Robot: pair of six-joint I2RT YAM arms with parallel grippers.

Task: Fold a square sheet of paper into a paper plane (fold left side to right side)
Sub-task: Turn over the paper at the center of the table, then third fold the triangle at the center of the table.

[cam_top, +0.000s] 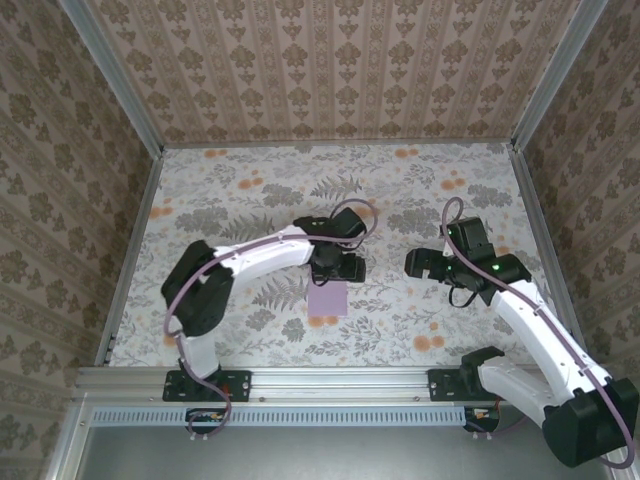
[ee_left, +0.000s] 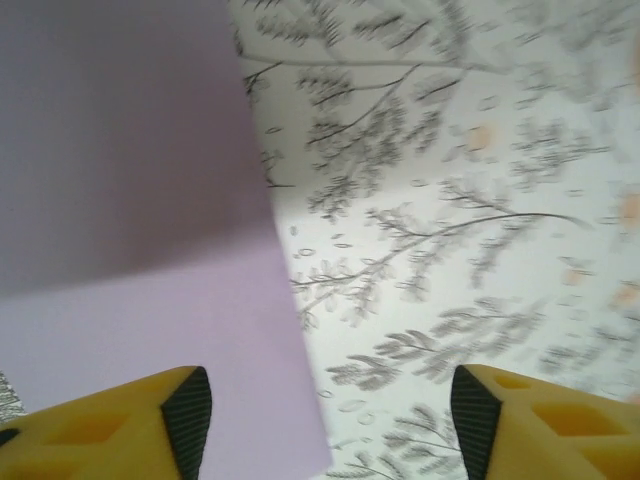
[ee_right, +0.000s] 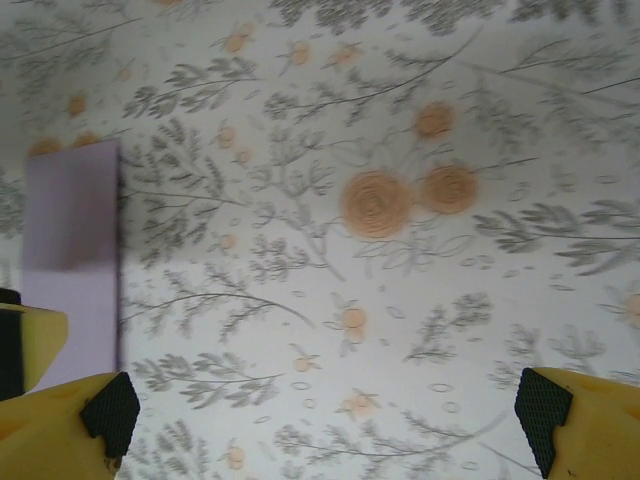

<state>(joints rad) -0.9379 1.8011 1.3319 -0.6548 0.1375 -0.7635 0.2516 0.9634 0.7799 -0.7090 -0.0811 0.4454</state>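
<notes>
lilac paper [cam_top: 328,300] lay flat on the floral surface [cam_top: 250,190], just on the near side of the left claw [ee_left: 330,420], whose fingers stood wide apart w/ nothing between them, one finger over the sheet's edge. right claw [ee_right: 327,415] was fully open & empty, off to the side. risks, at a guess: that finger could snag & skew the sheet; an unpressed crease might spring up. no brand, label or writing readable
</notes>
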